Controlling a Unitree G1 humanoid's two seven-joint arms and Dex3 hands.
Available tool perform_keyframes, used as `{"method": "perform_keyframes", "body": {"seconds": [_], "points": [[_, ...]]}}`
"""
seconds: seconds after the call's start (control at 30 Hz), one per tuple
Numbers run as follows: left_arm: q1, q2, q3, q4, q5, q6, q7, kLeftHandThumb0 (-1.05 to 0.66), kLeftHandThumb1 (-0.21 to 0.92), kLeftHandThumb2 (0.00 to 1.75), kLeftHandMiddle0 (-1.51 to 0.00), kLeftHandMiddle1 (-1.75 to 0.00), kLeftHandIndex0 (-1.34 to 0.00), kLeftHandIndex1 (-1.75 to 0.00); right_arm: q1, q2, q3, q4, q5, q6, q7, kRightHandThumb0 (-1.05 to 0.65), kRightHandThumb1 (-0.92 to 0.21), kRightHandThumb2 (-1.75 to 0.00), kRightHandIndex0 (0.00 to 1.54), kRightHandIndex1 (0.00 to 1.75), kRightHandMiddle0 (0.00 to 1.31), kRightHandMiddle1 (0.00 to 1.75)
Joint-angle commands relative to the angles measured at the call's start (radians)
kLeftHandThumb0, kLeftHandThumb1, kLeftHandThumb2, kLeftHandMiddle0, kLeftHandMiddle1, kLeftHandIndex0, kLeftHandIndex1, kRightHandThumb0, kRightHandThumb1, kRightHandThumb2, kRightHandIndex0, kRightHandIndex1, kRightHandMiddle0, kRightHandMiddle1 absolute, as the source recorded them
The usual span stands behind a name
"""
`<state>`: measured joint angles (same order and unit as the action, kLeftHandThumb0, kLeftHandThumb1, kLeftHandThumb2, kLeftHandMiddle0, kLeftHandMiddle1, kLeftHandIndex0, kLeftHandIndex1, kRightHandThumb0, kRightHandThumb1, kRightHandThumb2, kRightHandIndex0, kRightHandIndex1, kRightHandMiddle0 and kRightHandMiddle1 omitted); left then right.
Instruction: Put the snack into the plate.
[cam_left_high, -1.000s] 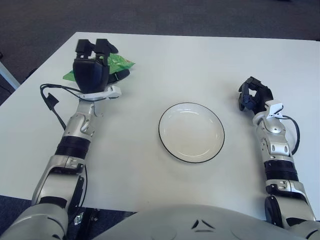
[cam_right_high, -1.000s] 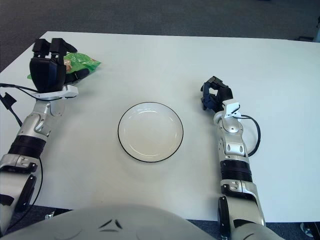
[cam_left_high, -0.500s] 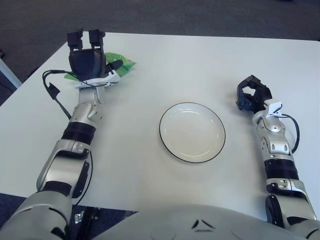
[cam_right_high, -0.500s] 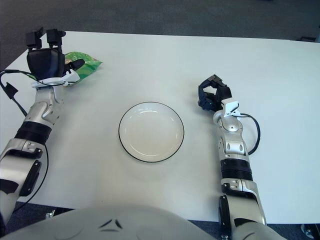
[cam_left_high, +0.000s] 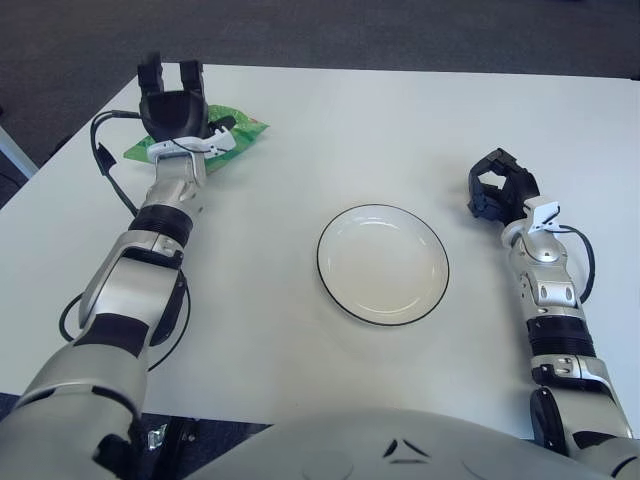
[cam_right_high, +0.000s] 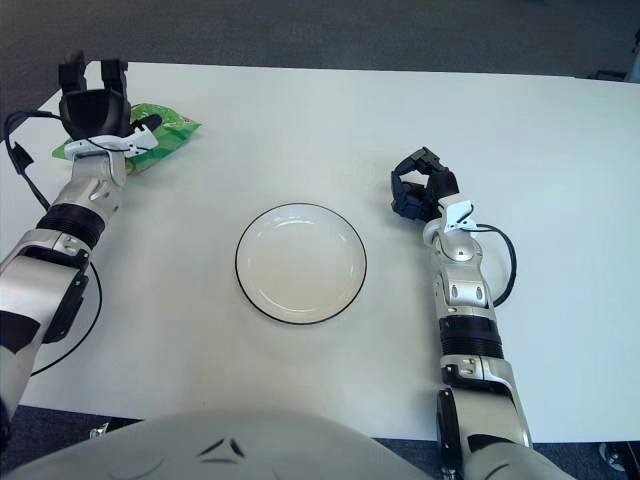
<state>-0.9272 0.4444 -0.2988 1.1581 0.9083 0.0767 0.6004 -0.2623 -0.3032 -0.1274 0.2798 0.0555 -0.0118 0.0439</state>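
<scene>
A green snack bag (cam_left_high: 243, 132) lies flat on the white table at the far left. My left hand (cam_left_high: 174, 107) is right over the bag's left part, palm down. Its fingers (cam_left_high: 190, 72) are spread and point away from me, and they hold nothing. The hand hides the middle of the bag. A white plate with a dark rim (cam_left_high: 383, 264) sits empty in the middle of the table, well to the right of the bag. My right hand (cam_left_high: 499, 187) rests on the table right of the plate, its fingers curled and empty.
The white table (cam_left_high: 400, 130) runs to a far edge just beyond the bag and to a left edge near my left arm. A black cable (cam_left_high: 108, 165) loops beside the left forearm. Dark carpet lies beyond the table.
My left arm has stretched out further, carrying the hand farther away over the snack bag, its fingers still spread. The bag, the plate and my right hand have hardly moved.
</scene>
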Motion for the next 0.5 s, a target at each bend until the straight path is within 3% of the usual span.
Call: {"method": "perform_keyframes", "body": {"seconds": [0.0,0.27,0.47], "points": [[-0.064,-0.003,-0.031,0.07,-0.023,-0.025,-0.032,-1.05,0.92,0.9,0.0,-0.21,0.0,-0.59,0.063,0.009,0.032,0.052,-0.028,0.078,0.027,-0.42,-0.55,-1.03,1.14,1.75,0.44,1.75],[-0.096,-0.009,-0.065,0.117,-0.084,-0.07,-0.14,-1.05,0.92,0.93,0.0,-0.16,0.0,-0.59,0.068,0.004,0.038,0.036,-0.031,0.098,0.031,-0.41,-0.55,-1.02,1.13,1.75,0.43,1.75],[-0.116,-0.012,-0.095,0.14,-0.107,-0.049,-0.255,-1.05,0.92,0.97,0.0,-0.11,0.0,-0.52,0.073,0.002,0.041,0.023,-0.035,0.114,0.026,-0.42,-0.55,-1.02,1.13,1.75,0.43,1.75]]}}
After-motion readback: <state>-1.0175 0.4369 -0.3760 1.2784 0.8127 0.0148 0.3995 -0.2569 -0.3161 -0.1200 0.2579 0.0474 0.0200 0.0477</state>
